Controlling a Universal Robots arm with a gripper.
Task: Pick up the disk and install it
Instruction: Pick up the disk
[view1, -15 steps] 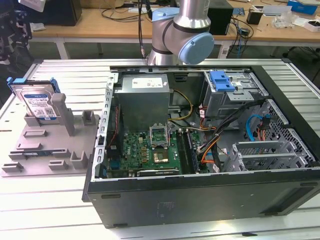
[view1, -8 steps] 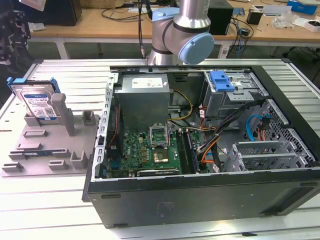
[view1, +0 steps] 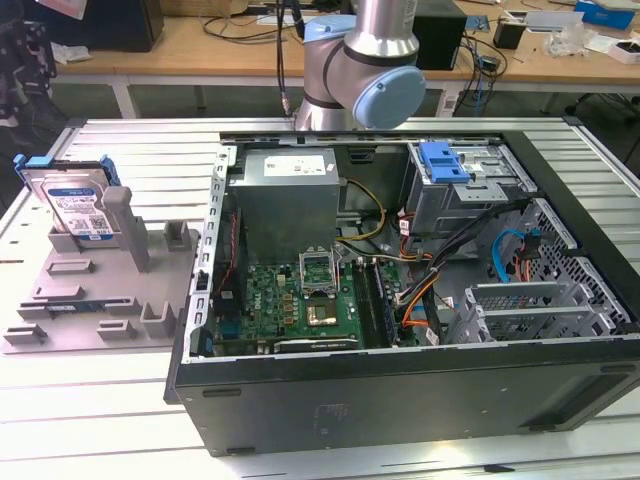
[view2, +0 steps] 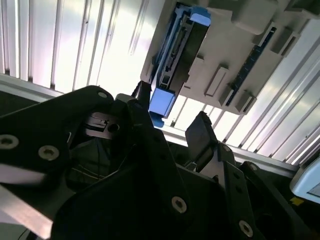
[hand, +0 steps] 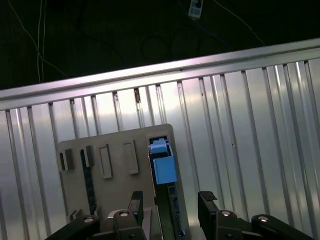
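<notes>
The disk (view1: 75, 205) is a silver drive with a white-and-blue label in a blue bracket. It leans upright in the grey fixture (view1: 100, 300) at the exterior view's left. In both wrist views I see it edge-on, the disk (hand: 164, 167) standing in the fixture (hand: 110, 150). My gripper (hand: 171, 202) hangs well above it, open, with one dark finger to each side of the drive's line. In the second wrist view the gripper (view2: 171, 107) frames the disk (view2: 175, 55) the same way. Nothing sits between the fingers.
An open computer case (view1: 400, 385) fills the exterior view's middle and right, with a blue latch on a grey cage (view1: 445, 165) at its far side. The arm's joint (view1: 365, 60) rises behind the case. Everything rests on a ribbed metal table (view1: 90, 430).
</notes>
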